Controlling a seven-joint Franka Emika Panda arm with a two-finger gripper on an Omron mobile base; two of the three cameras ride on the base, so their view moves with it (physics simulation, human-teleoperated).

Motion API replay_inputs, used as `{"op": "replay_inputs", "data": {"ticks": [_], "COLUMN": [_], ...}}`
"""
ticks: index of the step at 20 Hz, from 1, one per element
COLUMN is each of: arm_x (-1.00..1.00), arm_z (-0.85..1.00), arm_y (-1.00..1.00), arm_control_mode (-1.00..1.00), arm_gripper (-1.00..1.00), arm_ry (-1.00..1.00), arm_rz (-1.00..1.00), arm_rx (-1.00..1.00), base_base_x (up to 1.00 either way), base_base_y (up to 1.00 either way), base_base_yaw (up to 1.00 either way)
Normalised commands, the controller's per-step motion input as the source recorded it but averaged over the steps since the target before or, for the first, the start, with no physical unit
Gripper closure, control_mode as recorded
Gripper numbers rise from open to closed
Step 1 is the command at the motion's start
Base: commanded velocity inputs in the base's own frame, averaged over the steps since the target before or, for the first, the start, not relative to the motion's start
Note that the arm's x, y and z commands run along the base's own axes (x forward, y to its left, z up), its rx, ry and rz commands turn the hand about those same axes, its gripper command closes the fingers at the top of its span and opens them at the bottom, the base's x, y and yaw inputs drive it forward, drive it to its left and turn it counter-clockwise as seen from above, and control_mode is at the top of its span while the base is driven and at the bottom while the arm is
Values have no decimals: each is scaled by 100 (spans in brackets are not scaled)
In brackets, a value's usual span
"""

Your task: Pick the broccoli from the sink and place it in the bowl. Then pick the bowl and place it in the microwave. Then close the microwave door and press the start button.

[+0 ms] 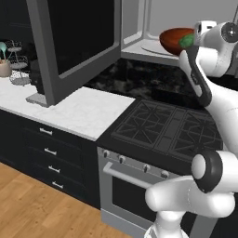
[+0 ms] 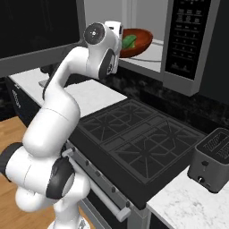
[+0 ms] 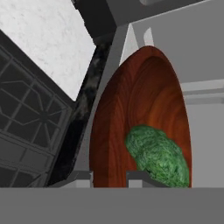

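Observation:
The reddish-brown bowl (image 1: 173, 39) hangs tilted at the mouth of the open microwave (image 1: 139, 45), just above its light grey floor. My gripper (image 3: 109, 178) is shut on the bowl's near rim (image 3: 107, 131), one finger on each side of the wall. The green broccoli (image 3: 158, 155) lies inside the bowl, close to the fingers. From the right, the bowl (image 2: 139, 41) and broccoli (image 2: 129, 41) sit just beyond my hand (image 2: 121, 36). The microwave door (image 1: 79, 42) stands swung wide open to the left. The control panel (image 2: 187, 36) is on the microwave's right side. The sink is out of view.
A black stove top (image 1: 172, 130) lies directly below the microwave, with an oven handle (image 1: 132, 175) at its front. White marble counter (image 1: 69, 109) runs left of it, under the open door. A grey toaster (image 2: 212, 165) stands on the counter right of the stove.

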Motion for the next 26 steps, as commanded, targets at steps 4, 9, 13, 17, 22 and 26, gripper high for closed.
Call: {"op": "replay_inputs", "data": {"ticks": [4, 9, 13, 17, 22, 26], "arm_x": [58, 48, 47, 52, 53, 50], "arm_z": [-6, -26, -9, 0, 0, -14], "arm_y": [-10, -7, -13, -16, -11, -4], "arm_control_mode": [-100, -100, -100, -100, -100, -100], "arm_gripper": [100, 100, 100, 100, 100, -100], "arm_ry": [0, 0, 0, -2, 0, 0], "arm_rz": [0, 0, 0, 0, 0, 0], "arm_rx": [0, 0, 0, 0, 0, 0], "base_base_x": [0, 0, 0, 0, 0, 0], "base_base_y": [0, 0, 0, 0, 0, 0], "base_base_yaw": [0, 0, 0, 0, 0, 0]}}
